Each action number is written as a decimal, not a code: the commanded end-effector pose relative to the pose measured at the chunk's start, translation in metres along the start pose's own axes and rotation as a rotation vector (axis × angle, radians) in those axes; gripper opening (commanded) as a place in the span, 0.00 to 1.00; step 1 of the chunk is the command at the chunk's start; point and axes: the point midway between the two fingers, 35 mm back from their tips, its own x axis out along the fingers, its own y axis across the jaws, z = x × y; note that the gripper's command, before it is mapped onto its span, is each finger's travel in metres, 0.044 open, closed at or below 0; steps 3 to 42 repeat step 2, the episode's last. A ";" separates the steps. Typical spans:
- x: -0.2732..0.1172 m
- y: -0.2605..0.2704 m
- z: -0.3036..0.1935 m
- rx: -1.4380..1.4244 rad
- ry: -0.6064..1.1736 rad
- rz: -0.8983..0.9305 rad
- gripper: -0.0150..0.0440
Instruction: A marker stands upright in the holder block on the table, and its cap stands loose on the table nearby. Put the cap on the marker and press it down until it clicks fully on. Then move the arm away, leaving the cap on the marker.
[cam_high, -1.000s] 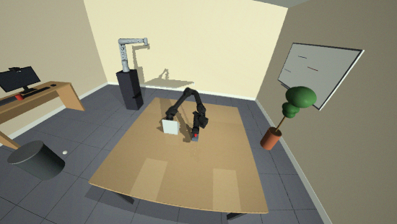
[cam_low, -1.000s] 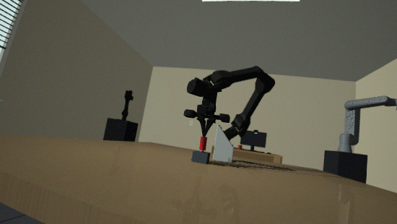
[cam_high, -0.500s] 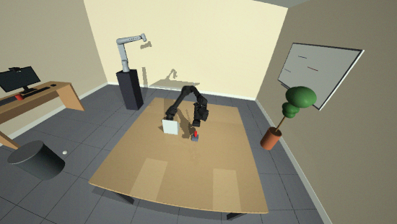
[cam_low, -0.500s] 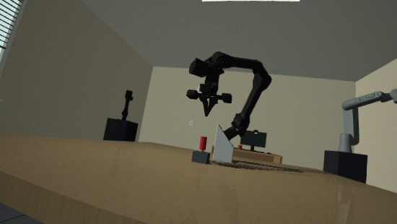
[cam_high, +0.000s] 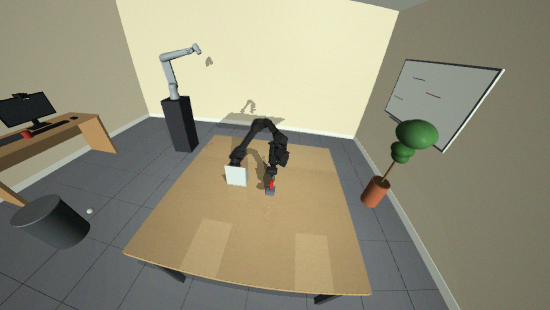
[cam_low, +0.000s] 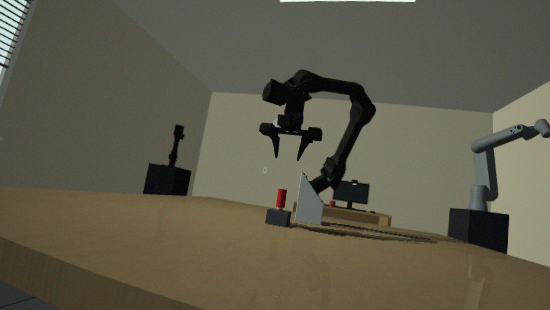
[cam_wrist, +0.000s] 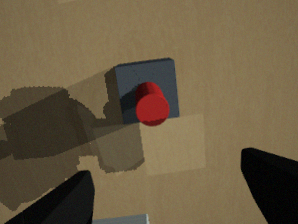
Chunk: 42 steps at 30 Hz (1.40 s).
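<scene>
While hanging high above the holder block (cam_low: 278, 217), with plain air between, keeping the gripper (cam_low: 287, 157) pointed straight down and holding nothing. Spreading the fingers wide, one dark tip at each lower corner of the wrist view and nothing held between them, probably so that nothing can catch or drag on the way clear. Standing upright in the middle of the block, the red cap (cam_low: 282, 197), touching neither finger and leaning to no side; seen end-on from above as a red disc (cam_wrist: 152, 104) on the grey-blue square. Hiding the marker under it, so not showing whether any of the barrel is left bare or whether the click has been reached; judging from how low the red piece sits on the block, seeming pressed home. Sitting just left of the white panel (cam_low: 308, 202) at the arm's foot, in the exterior view, and towards the far half of the table. Leaving, by this reading, only the last part of the task: taking the arm away. Calling for a path upward or sideways, well apart from the cap, since a brush from a finger could tip it or lift it loose.
</scene>
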 end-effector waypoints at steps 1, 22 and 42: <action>0.000 0.000 -0.001 -0.005 0.003 0.000 0.97; 0.000 0.000 -0.001 -0.005 0.003 0.000 1.00; 0.000 0.000 -0.001 -0.005 0.003 0.000 1.00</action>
